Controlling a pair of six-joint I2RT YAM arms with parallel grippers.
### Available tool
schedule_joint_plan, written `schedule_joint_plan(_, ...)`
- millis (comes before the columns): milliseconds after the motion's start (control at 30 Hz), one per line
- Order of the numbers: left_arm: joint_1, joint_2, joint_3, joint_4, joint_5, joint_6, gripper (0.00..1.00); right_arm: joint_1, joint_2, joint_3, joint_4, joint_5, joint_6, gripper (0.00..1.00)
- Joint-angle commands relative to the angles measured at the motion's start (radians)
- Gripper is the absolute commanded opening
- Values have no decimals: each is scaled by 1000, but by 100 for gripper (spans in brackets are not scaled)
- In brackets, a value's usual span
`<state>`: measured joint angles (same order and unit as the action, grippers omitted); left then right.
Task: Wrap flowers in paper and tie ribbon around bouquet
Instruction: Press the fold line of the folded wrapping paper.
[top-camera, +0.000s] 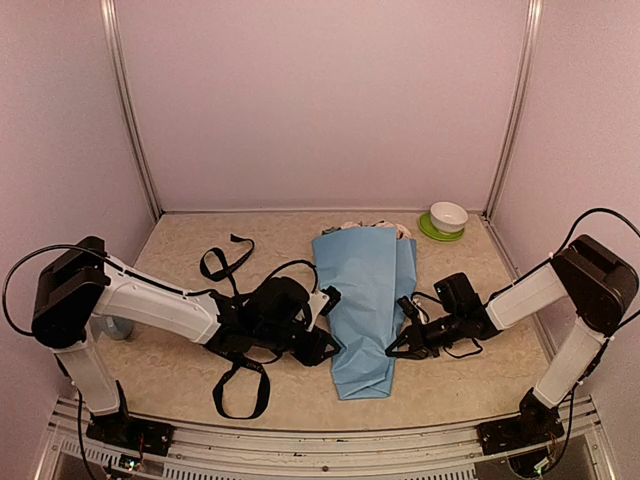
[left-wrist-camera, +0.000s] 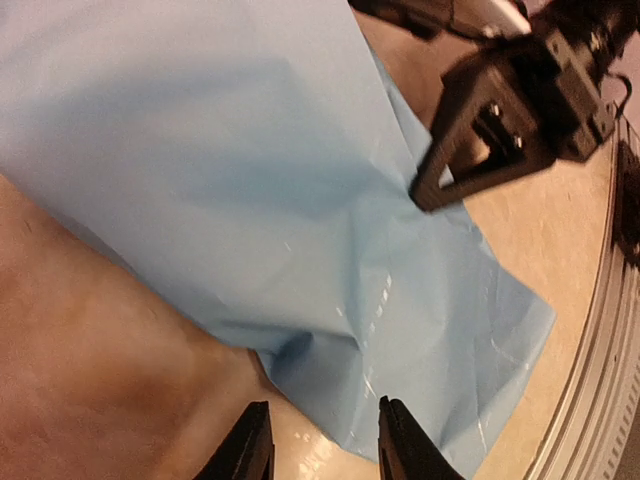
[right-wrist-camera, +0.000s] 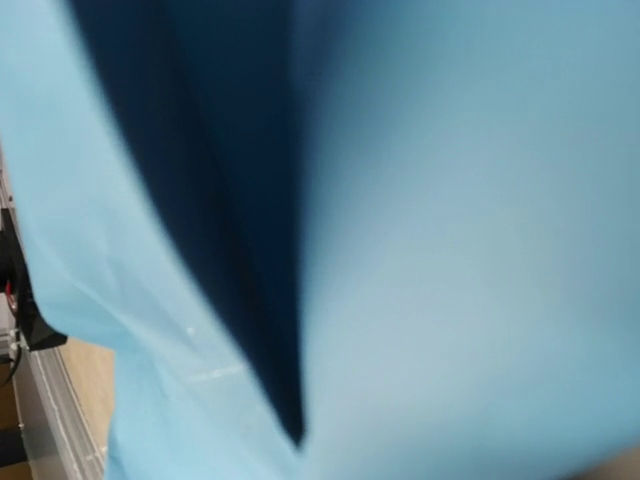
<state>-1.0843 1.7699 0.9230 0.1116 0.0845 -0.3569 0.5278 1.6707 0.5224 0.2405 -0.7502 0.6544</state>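
The paper (top-camera: 365, 300) is lying lengthwise in the middle of the table (top-camera: 170, 365), light-blue side out, folded over the flowers (top-camera: 375, 228), which are poking out at its far end. The left hand (left-wrist-camera: 325, 452) is hovering by the paper's near left edge, fingers spread, gripping nothing. The right hand (left-wrist-camera: 428, 188) is touching the paper's right side, fingers pressed together; I cannot tell whether it is pinching paper. The ribbon (top-camera: 222, 262) is lying looped left of the paper.

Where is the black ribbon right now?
In the top view, the ribbon lies on the table's left half, looping on both sides of the left arm, just left of the blue paper bundle.
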Motion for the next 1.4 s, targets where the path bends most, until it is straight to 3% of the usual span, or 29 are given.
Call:
schedule_joint_plan(0, 10, 26, 114, 42, -12, 64, 35, 10, -7, 24, -70, 44, -39, 0)
schedule_joint_plan(133, -11, 149, 252, -48, -62, 112, 33, 21, -2, 42, -77, 43, -47, 0)
schedule_joint_plan(400, -54, 305, 328, -104, -105, 134, 32, 33, -37, 71, -130, 54, -81, 0)
schedule_joint_plan(500, -58, 338, 328, -90, -58, 119, 32, 34, -50, 81, -156, 61, -92, 7)
schedule_joint_plan(667, -61, 363, 317, -76, -26, 94, 31, 35, -174, 97, -272, 132, -111, 29)
schedule_joint_plan(833, -60, 356, 289, -51, -10, 81, 32, 111, -321, 96, -401, 200, -92, 39)
schedule_joint_plan(900, -58, 357, 289, -49, -2, 83, 32, 171, -324, 79, -383, 161, -45, 40)
schedule_joint_plan(1067, -58, 362, 296, -44, 2, 83, 32, 234, -340, 63, -387, 169, 60, 26)
schedule_joint_plan(1367, -57, 362, 284, -35, 1, 81, 32, 258, -256, 31, -295, 96, 111, 37)
